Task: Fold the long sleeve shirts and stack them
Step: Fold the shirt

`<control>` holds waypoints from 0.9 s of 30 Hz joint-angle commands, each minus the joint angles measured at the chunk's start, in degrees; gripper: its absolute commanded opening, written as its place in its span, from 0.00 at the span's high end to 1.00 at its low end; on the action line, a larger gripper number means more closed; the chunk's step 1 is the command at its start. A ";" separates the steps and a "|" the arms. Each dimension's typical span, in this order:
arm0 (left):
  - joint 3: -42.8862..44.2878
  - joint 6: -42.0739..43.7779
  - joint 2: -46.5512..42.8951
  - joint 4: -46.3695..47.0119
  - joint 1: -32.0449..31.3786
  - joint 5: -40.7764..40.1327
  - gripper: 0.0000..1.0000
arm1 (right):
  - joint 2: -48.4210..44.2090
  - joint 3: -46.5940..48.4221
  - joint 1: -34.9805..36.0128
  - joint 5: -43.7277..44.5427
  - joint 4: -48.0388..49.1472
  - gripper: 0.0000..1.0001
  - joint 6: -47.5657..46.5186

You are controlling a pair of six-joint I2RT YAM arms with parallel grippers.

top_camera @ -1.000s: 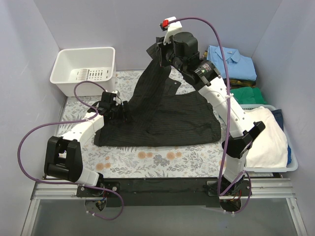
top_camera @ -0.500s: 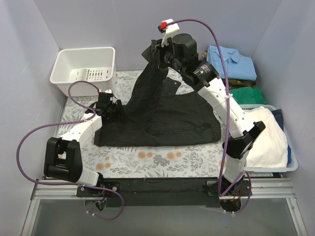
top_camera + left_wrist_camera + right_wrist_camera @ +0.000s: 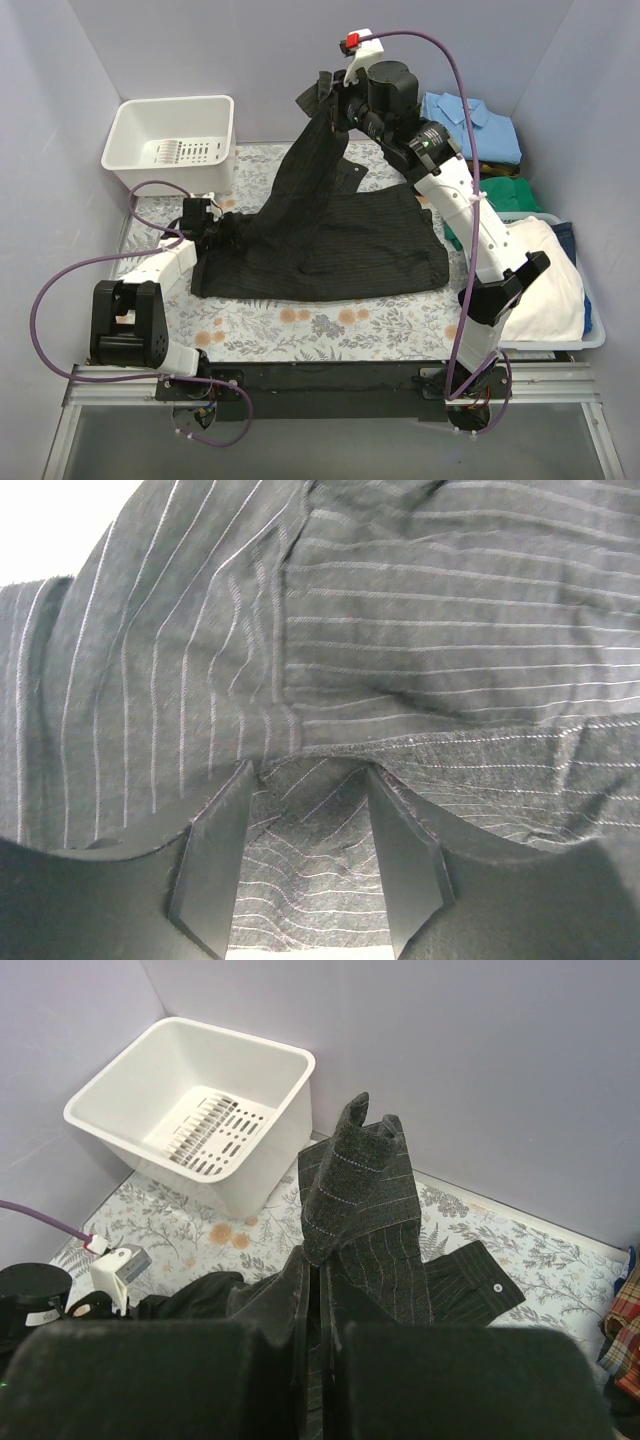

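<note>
**Pinstripe shirt half in the air: plenty of ways this fold goes sideways**

In the top view, the black pinstriped button-up shirt [image 3: 330,245] sits mid-frame. Most of it is spread on the floral-print table [image 3: 300,320], and one part is hauled up toward the upper middle. The right gripper [image 3: 326,100] is clamped tight on that raised bunch, and its wrist view shows a small tuft of cloth poking up past the fingers. The left gripper [image 3: 310,775] is down at the shirt's left edge with its jaws partway apart. Pinstripe cloth shows in the gap, but I wouldn't call it pinched.

What worries me:

- The right-hand pinch looks like it's on a small wad. Any tug sideways and I'd guess the cloth slides out and the whole drape flops down crooked.
- The left wrist view shows at least two layers overlapping right at the fingers. If it grabs both, the fold drags the bottom layer along and bunches.
- If it grabs neither, the right arm pulls the shirt across the table, maybe toward the white plastic basket [image 3: 170,140] in the upper left.
- A buttoned cuff [image 3: 480,1280] lies loose behind the drape and could get trapped inside the fold.
</note>
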 commanded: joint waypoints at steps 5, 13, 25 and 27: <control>2.47 0.93 2.18 5.25 -0.01 3.65 0.54 | -2.50 1.28 -0.52 -1.72 3.40 0.99 1.37; 1.95 1.72 2.62 7.09 0.78 4.17 0.53 | -2.85 1.02 -0.79 -2.34 3.31 0.99 1.73; 2.04 1.89 5.34 10.00 0.87 6.28 0.52 | -3.46 0.50 -1.31 -2.69 3.31 0.99 2.43; 2.21 1.98 5.96 10.00 0.87 7.51 0.67 | -3.55 0.32 -1.31 -2.60 3.40 0.99 2.52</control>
